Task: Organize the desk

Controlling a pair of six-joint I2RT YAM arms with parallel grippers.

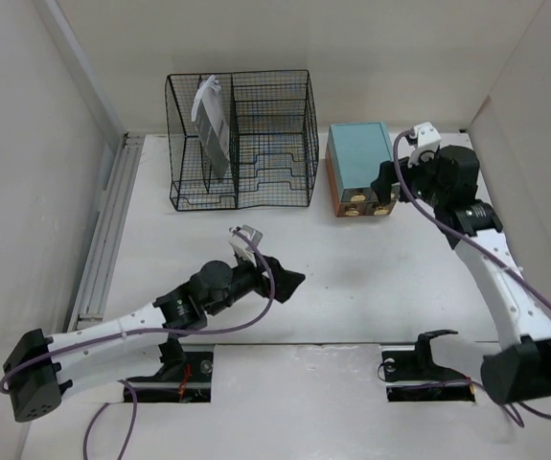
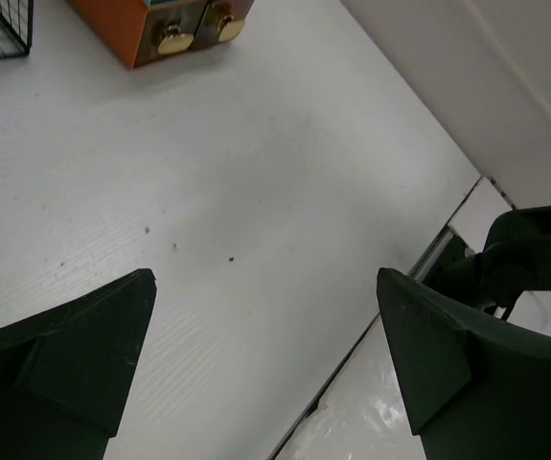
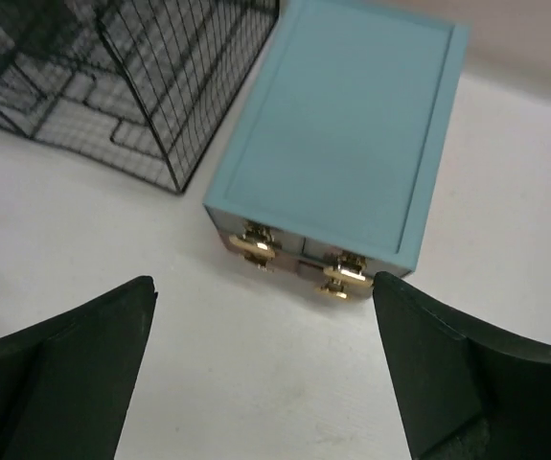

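White counter (image 1: 371, 287) spreads under both arms, walled on three sides, mesh rack (image 1: 241, 139) and teal drawer box (image 1: 359, 153) at back; left pincer (image 2: 264, 278), right pincer (image 3: 261, 281) released, empty; lift right straight up, clear of brass knobs (image 3: 337, 273).

the desk (image 1: 371, 278) lies open across its middle; the wire rack (image 1: 241, 144) at 11 o'clock and drawer box (image 1: 358, 153) at 1 o'clock block the far side.
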